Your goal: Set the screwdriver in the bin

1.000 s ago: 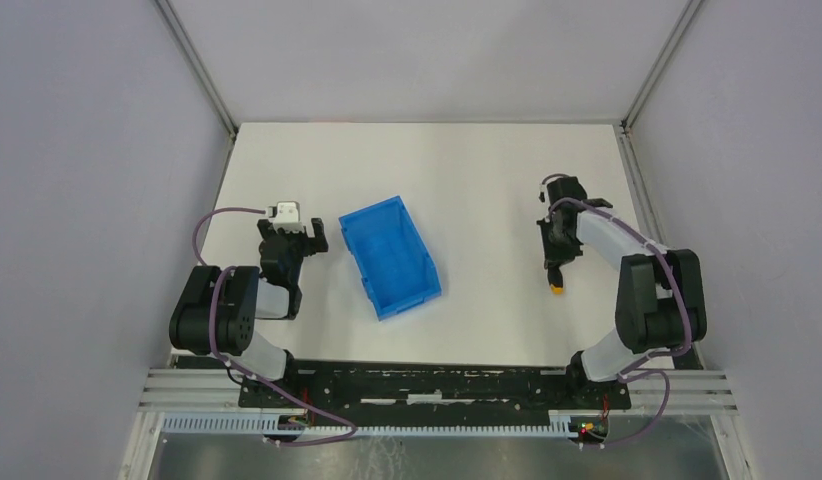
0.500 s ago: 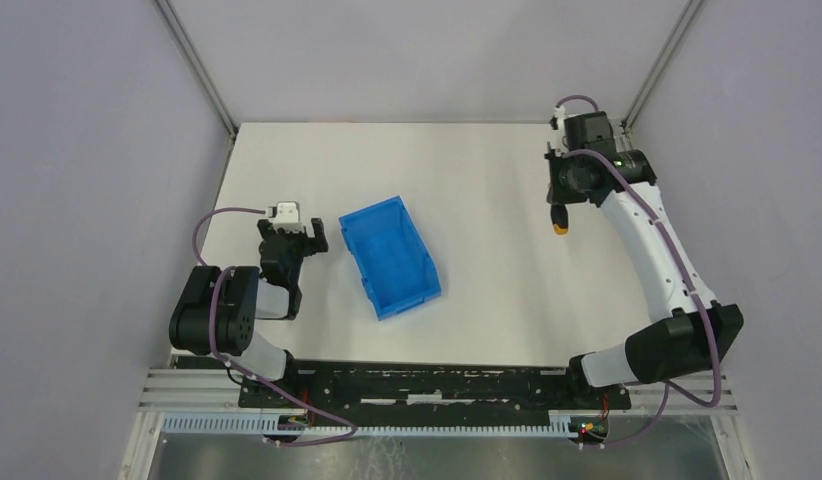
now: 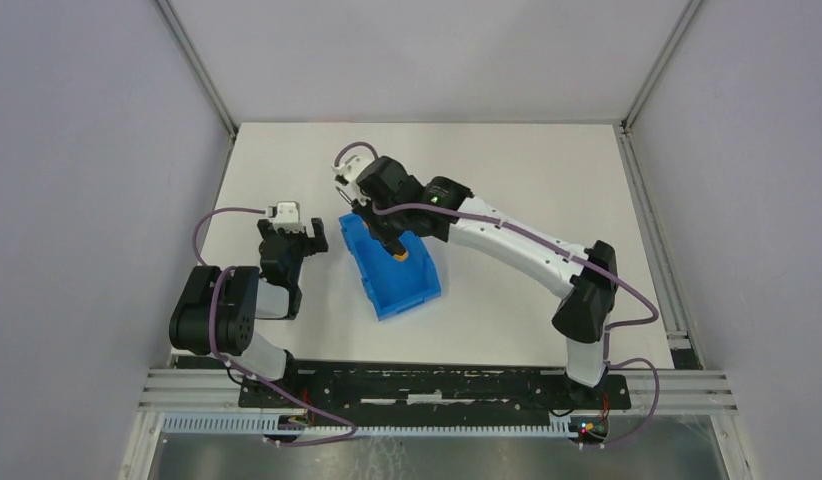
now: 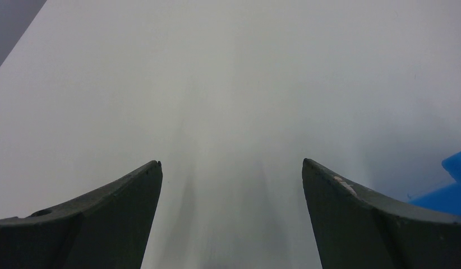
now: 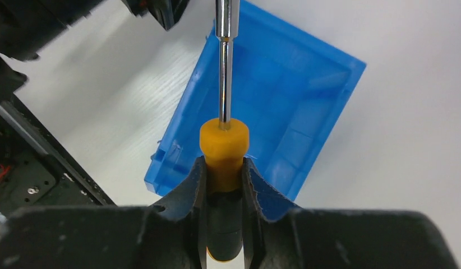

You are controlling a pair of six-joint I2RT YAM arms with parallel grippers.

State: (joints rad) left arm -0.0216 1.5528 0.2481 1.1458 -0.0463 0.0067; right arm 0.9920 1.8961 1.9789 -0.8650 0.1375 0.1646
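the right gripper point(image 5: 224, 162) pinches the screwdriver point(image 5: 224, 147) by its stubby orange handle over the bin point(image 5: 312, 89), and it looks light, rigid and slick-shafted, so the handle seems the best hold, while the left gripper point(image 4: 231, 168) sits spread at the bin's 9 o'clock.

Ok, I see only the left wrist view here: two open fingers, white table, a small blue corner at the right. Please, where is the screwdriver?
Observer: The right claw grips the screwdriver by its orange-and-black handle.
Operator: Is it near the bin?
Observer: Yes. In the top view it hangs over the bin, about at its middle.
Operator: And how does the shaft point?
Observer: In the right wrist view it points straight away from the claw, across the bin's inside; the tip is cut off by the frame.
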